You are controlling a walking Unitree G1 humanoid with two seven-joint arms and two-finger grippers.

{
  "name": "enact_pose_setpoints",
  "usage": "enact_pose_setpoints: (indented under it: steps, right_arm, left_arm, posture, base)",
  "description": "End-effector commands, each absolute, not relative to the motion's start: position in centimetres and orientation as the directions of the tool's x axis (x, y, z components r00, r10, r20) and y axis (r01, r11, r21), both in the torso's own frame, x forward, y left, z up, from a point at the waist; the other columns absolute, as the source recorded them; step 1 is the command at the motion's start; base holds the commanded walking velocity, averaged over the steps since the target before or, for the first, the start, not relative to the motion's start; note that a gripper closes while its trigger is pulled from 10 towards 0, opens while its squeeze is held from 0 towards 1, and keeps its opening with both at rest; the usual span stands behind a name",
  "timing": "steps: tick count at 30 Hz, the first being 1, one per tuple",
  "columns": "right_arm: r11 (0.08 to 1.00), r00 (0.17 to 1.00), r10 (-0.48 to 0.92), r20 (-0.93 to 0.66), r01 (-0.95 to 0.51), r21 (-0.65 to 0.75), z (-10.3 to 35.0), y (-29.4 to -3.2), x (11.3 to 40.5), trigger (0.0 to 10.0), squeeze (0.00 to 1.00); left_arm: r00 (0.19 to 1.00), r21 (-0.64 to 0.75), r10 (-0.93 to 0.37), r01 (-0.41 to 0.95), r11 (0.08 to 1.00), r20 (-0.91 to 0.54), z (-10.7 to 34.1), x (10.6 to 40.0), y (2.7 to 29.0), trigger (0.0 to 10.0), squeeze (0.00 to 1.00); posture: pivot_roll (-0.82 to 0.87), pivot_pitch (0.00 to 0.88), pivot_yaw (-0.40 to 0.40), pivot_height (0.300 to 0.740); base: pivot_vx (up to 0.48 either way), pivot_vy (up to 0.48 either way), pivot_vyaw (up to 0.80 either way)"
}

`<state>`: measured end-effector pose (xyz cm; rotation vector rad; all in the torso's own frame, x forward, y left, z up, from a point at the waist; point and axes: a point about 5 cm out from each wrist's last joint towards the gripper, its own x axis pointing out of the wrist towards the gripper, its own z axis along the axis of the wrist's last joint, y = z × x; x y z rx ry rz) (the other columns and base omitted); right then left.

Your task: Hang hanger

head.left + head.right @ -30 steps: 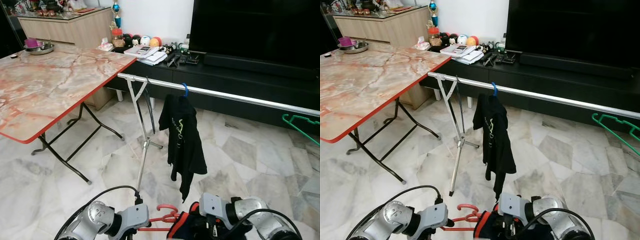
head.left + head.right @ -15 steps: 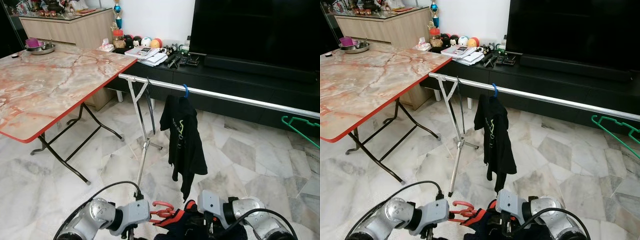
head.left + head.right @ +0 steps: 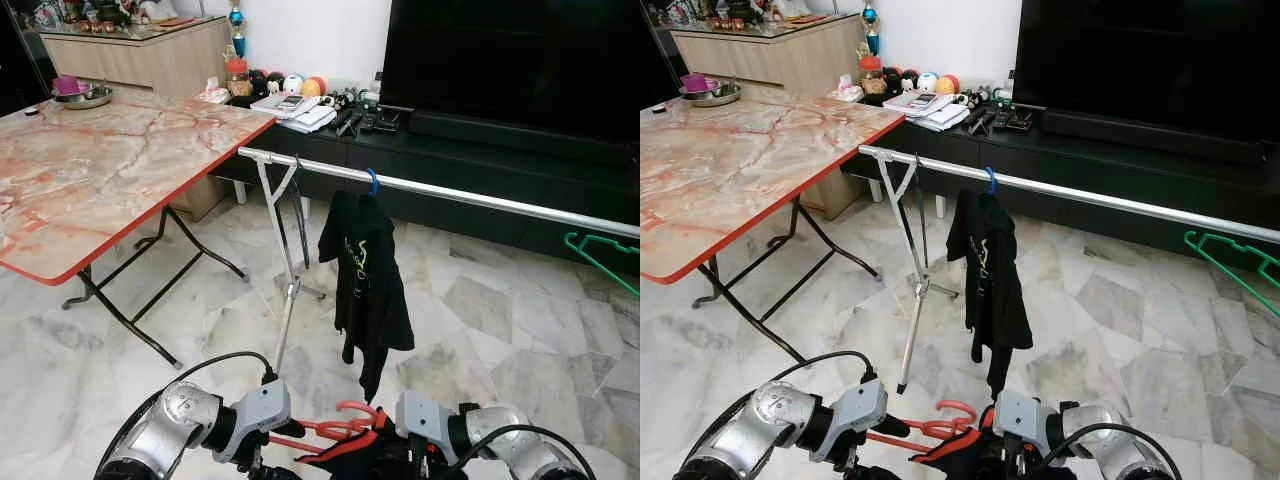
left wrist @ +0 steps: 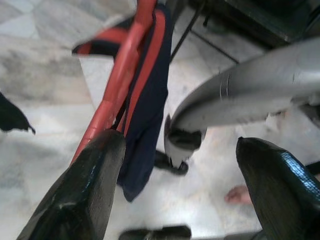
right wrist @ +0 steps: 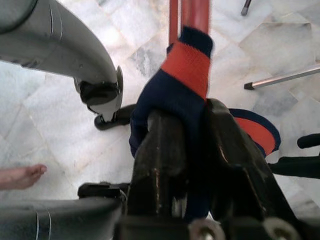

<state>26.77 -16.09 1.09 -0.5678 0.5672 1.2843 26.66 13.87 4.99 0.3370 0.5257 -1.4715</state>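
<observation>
We see the red hanger [image 3: 335, 432] low between both arms, well short of the rail [image 3: 470, 192]. The right gripper [image 5: 192, 150] is clamped on the navy, red-trimmed garment [image 5: 172, 100] draped on it, seemingly pinching the hanger too. The left gripper [image 4: 175, 175] is spread wide, one finger [image 4: 85, 195] just beside the hanger. A black shirt [image 3: 365, 280] hangs on the rail.

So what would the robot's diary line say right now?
red hanger with dark garment: low, not on rail | right gripper: shut on garment | left gripper: open beside hanger
</observation>
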Motion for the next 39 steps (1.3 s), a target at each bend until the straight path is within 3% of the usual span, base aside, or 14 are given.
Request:
enact_pose_setpoints:
  steps: [1, 6, 11, 18, 19, 25, 30, 36, 39]
  right_arm:
    - [0.152, 0.172, 0.674, -0.719, -0.984, -0.092, 0.5, -16.2, 26.4, 10.0, 0.00]
    - [0.178, 0.209, 0.641, -0.738, -0.976, -0.122, 0.2, -16.5, 26.4, 10.0, 0.00]
    - [0.252, 0.280, 0.653, -0.704, -0.957, -0.147, 0.4, -16.5, 26.9, 10.0, 0.00]
    - [0.193, 0.213, 0.690, -0.692, -0.975, -0.108, 1.0, -16.2, 27.1, 10.0, 0.00]
    - [0.128, 0.141, 0.697, -0.703, -0.989, -0.071, 1.2, -16.2, 26.9, 10.0, 0.00]
    - [0.041, 0.071, 0.651, -0.756, -0.997, -0.059, 1.1, -16.5, 26.6, 10.0, 0.00]
    - [0.033, 0.087, 0.616, -0.783, -0.996, -0.085, 0.8, -16.7, 26.6, 10.0, 0.00]
    - [0.110, 0.207, 0.592, -0.779, -0.978, -0.176, 1.0, -16.5, 27.6, 10.0, 0.00]
    - [0.122, 0.193, 0.612, -0.767, -0.981, -0.149, 1.0, -16.4, 27.5, 10.0, 0.00]
  left_arm:
    - [0.049, -0.115, -0.912, 0.988, 0.105, -0.407, 6.7, 27.2, 13.5, 10.0, 0.00]
    - [0.002, -0.141, -0.908, 0.988, 0.067, -0.420, 6.4, 26.4, 13.5, 10.0, 0.00]
    - [-0.065, -0.129, -0.791, 0.992, 0.018, -0.609, 3.9, 25.0, 14.4, 10.0, 0.00]
    - [-0.021, -0.077, -0.749, 0.996, 0.041, -0.662, 3.0, 25.0, 14.2, 10.0, 0.00]
    - [0.027, -0.034, -0.755, 0.997, 0.065, -0.655, 3.1, 25.4, 13.8, 10.0, 0.00]
    - [0.053, -0.006, -0.787, 0.997, 0.071, -0.615, 4.2, 26.2, 13.3, 10.0, 0.00]
    - [0.001, -0.066, -0.851, 0.997, 0.042, -0.525, 5.6, 26.0, 13.0, 10.0, 0.00]
    - [-0.075, -0.126, -0.890, 0.992, -0.020, -0.450, 6.5, 25.3, 12.7, 10.0, 0.00]
    - [-0.030, -0.075, -0.865, 0.997, 0.009, -0.500, 6.0, 25.5, 12.7, 10.0, 0.00]
  posture:
    - [0.03, 0.004, -0.038, 0.740]
    - [0.02, 0.003, -0.036, 0.740]
    - [0.02, 0.000, -0.035, 0.740]
    - [0.01, 0.000, -0.039, 0.740]
    - [0.01, 0.000, -0.040, 0.740]
    - [0.01, 0.000, -0.045, 0.740]
    - [0.01, 0.000, -0.048, 0.740]
    - [0.02, 0.003, -0.053, 0.740]
    - [0.02, 0.005, -0.053, 0.740]
  base:
    - [0.000, 0.000, 0.00]
    - [0.000, 0.000, 0.00]
    - [0.000, 0.000, 0.00]
    - [0.000, 0.000, 0.00]
    - [0.000, 0.000, 0.00]
    - [0.000, 0.000, 0.00]
    - [0.000, 0.000, 0.00]
    - [0.000, 0.000, 0.00]
    - [0.000, 0.000, 0.00]
